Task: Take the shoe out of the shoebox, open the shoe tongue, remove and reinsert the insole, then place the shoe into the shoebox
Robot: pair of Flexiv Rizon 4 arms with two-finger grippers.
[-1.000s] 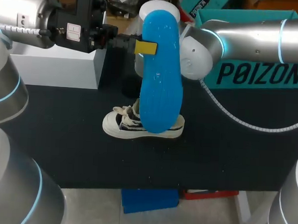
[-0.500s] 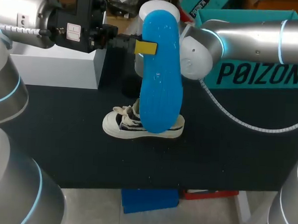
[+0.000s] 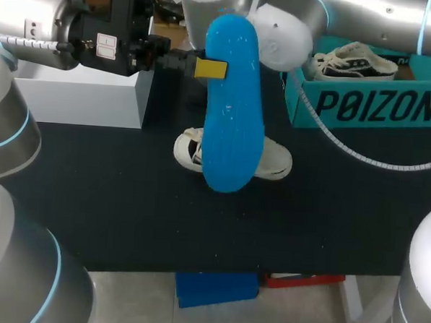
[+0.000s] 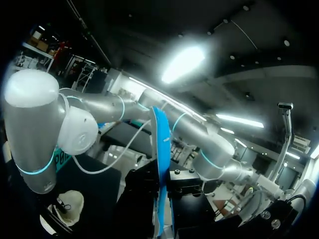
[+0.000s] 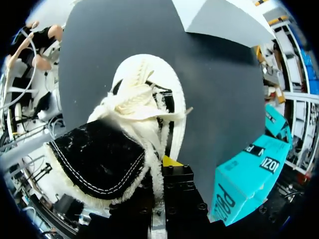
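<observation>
Left gripper [image 3: 210, 68] is reaching in from the left at height, its yellow fingers clenching a flat bright blue foam insole [image 3: 234, 112] near its top end. The blue insole is hanging upright above the black table [image 3: 91, 198]. In the left wrist view the blue insole [image 4: 160, 149] is showing edge-on, pinched from both sides in the left gripper [image 4: 162, 188].

White low-top canvas shoe with black side panels [image 3: 275, 163] is sitting low over the middle of the table, behind the hanging insole, its two ends sticking out on either side. Whether its sole is touching the table cannot be told.

Right arm [image 3: 280, 35] is coming in from the upper right and reaching behind the insole. In the right wrist view the right gripper [image 5: 162, 168] is gripping the canvas shoe [image 5: 144, 79] at the opening. One yellow fingertip [image 5: 172, 161] is showing against the frayed white edge, the other is hidden under the folded-out black tongue [image 5: 99, 159]. The toe is pointing away from the gripper.

Teal cardboard shoebox [image 3: 370, 104] is standing at the table's back right, holding a second white shoe [image 3: 354, 60]. A white box [image 3: 81, 96] is standing at the back left.
</observation>
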